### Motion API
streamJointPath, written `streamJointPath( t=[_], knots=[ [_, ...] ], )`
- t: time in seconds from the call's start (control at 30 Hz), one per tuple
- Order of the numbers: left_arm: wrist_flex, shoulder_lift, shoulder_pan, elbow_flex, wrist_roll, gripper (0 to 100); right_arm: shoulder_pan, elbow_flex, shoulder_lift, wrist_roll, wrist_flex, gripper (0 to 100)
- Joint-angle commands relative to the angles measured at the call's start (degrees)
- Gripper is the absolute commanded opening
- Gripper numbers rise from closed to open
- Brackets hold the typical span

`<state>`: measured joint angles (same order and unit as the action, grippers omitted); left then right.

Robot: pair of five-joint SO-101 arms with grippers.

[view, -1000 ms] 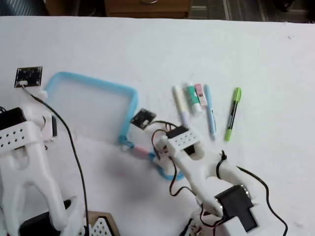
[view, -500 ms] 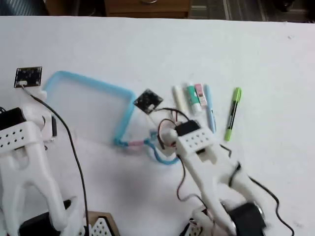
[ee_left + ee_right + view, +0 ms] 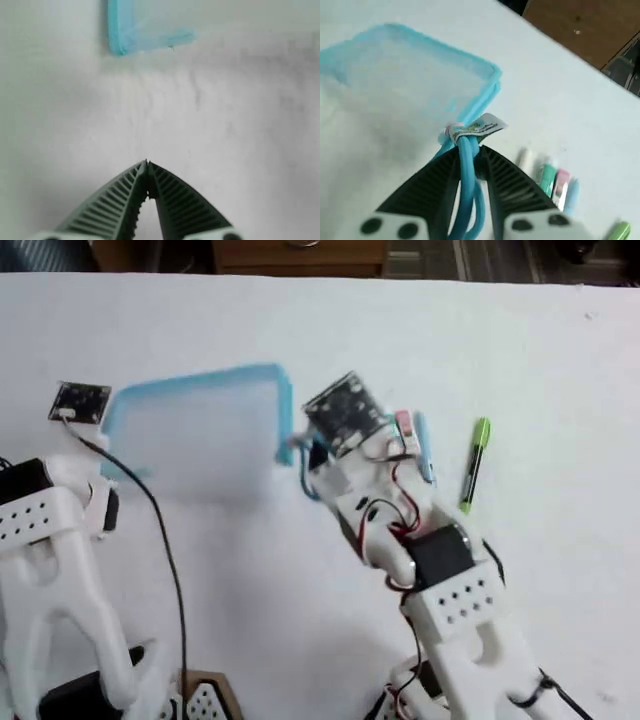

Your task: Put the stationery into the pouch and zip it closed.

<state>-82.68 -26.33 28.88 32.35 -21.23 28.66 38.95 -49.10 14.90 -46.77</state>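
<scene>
The pouch [image 3: 195, 430] is translucent with a blue edge and lies flat left of centre on the white table. Its blue strap [image 3: 466, 170] runs between the fingers of my right gripper [image 3: 467, 152], which is shut on it just below a small white tag [image 3: 482, 126]. In the high view that gripper [image 3: 308, 455] sits at the pouch's right edge. The stationery lies right of it: a green-capped stick [image 3: 547, 176], a pink one [image 3: 405, 426], a blue pen [image 3: 425, 450] and a green highlighter [image 3: 474, 465]. My left gripper [image 3: 147, 170] is shut and empty, a short way from a pouch corner [image 3: 120, 44].
The left arm's white body [image 3: 45, 570] stands at the near left with a black cable [image 3: 165, 540] looping beside it. A wooden cabinet [image 3: 300, 255] lies past the table's far edge. Bare table stretches behind the pouch and at the right.
My right gripper has pulled the pouch by its strap away from the near edge and turned it. The right arm now stretches farther over the table. The left arm's wrist has turned slightly.
</scene>
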Motion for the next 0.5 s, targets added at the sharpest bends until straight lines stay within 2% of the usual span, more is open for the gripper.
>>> streamJointPath(
  t=[0.0,0.3,0.47],
  knots=[
    [-3.3,-0.5,0.1,-7.0,-1.0,2,-0.1,-8.9,-1.7,-1.4,2.6,1.7],
    [-19.7,-0.5,-3.9,-30.1,-0.6,2,-0.2,-28.7,0.7,-1.2,2.2,1.7],
    [-19.8,-6.5,-4.6,-33.6,-0.2,2,-0.2,-38.2,8.4,-0.3,2.1,1.7]
  ],
)
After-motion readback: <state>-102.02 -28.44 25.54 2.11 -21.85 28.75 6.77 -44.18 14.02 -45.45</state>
